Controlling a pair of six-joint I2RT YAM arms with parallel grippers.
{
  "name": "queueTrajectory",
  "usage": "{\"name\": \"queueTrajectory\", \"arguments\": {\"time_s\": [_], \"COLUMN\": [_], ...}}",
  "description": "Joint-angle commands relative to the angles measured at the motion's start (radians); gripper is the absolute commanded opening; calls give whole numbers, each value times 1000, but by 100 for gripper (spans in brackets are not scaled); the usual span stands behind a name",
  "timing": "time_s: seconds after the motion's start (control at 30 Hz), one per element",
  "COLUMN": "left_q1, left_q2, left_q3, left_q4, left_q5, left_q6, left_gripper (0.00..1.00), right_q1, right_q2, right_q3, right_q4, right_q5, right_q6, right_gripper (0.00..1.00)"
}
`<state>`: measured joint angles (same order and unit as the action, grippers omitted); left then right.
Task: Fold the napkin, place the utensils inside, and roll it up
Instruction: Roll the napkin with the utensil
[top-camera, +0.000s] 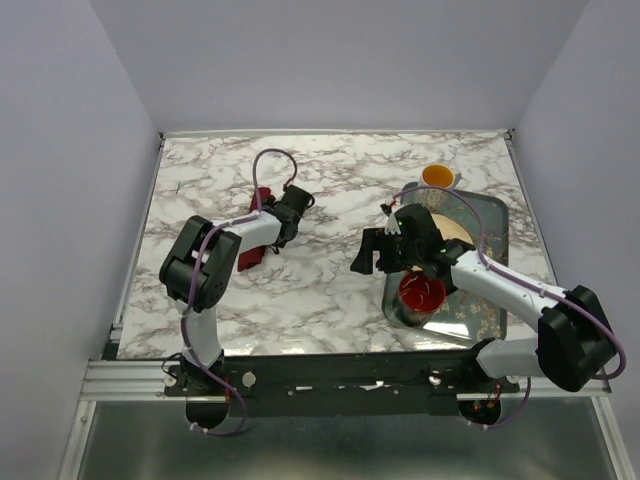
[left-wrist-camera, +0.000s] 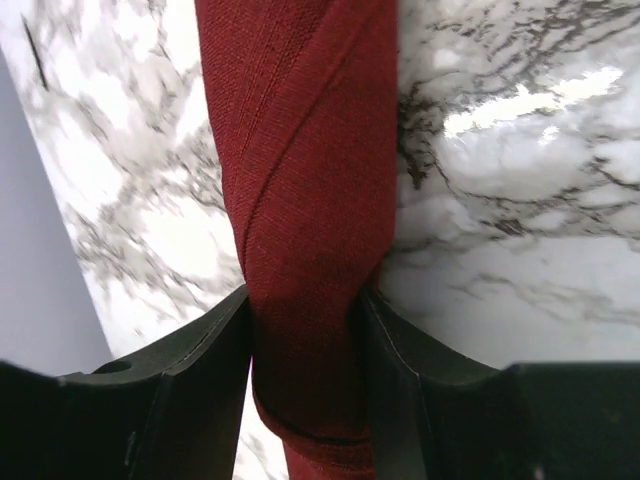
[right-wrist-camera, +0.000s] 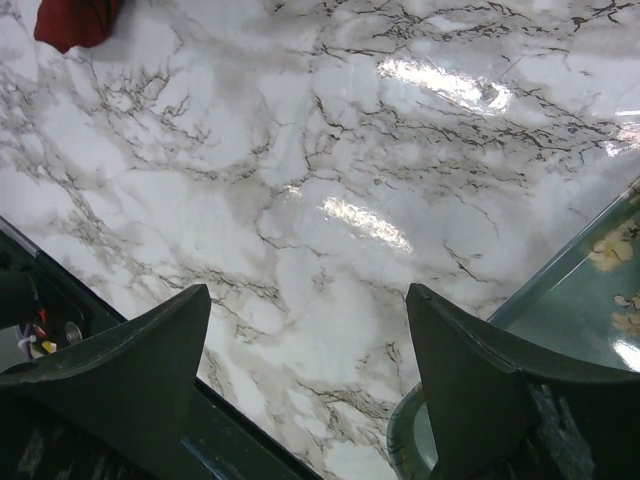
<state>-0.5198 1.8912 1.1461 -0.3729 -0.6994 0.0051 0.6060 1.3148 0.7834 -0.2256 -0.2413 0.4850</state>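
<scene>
Two arms: the left arm (top-camera: 232, 240) reaches out over the left half of the desk (top-camera: 330, 180). The right arm (top-camera: 500, 283) bends across the tray (top-camera: 497, 215) on the right half.
Napkin: the napkin (left-wrist-camera: 300, 180) lies on the marble as a narrow, tight maroon roll, its outer flap crossing it at a slant. From above, only bits of it show on either side of the left wrist.
Left jaws: pinching the roll across its width near its middle, both inner faces sunk into the cloth. This is probably to keep the wrap from springing loose.
Right jaws: spread wide with nothing between them, hanging over bare marble just beside the tray's left rim and well apart from the roll.
Utensils: no blue fork shows in any view. It may be wrapped inside, but that cannot be told.
Stage: rolling looks all but done. The risk is the flap unwinding when the roll is let go.
Edges: the roll sits well inside the desk, nearer its left edge than the tray.
Open room: broad bare marble lies between roll and tray. The red bowl (top-camera: 422, 292), plate (top-camera: 457, 228) and mug (top-camera: 438, 177) crowd the right side, so the freer way is toward the centre.
</scene>
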Motion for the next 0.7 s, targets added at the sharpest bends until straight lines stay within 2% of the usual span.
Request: {"name": "queueTrajectory", "arguments": {"time_s": [0.0,0.03,0.17,0.33,0.43,0.47,0.67], "left_q1": [35,40,58,99,138,148,199], "left_q2": [6,23,74,102,103,97,62], "left_q3": [-91,-92,-85,6,41,41,38], "left_q4": [349,408,470,347,276,264,230], "left_q5": [1,-20,17,24,31,47,124], "left_q6": [352,430,507,382,320,312,259], "left_gripper": [51,50,47,49,64,75,89], "right_q1": [-3,-3,-2,-2,-3,-3,-2], "right_q2": [-3,-3,-6,-12,-8,-8,9], "right_q3": [-6,-6,-4,-9,-9,-9,-1], "right_q4": [20,20,20,20,20,22,26], "right_q5": [-21,-30,-30,-35,-33,-33,-49], "right_q6": [-26,-28,-36,-37,-34,-34,-31], "right_gripper": [88,88,88,88,88,88,87]}}
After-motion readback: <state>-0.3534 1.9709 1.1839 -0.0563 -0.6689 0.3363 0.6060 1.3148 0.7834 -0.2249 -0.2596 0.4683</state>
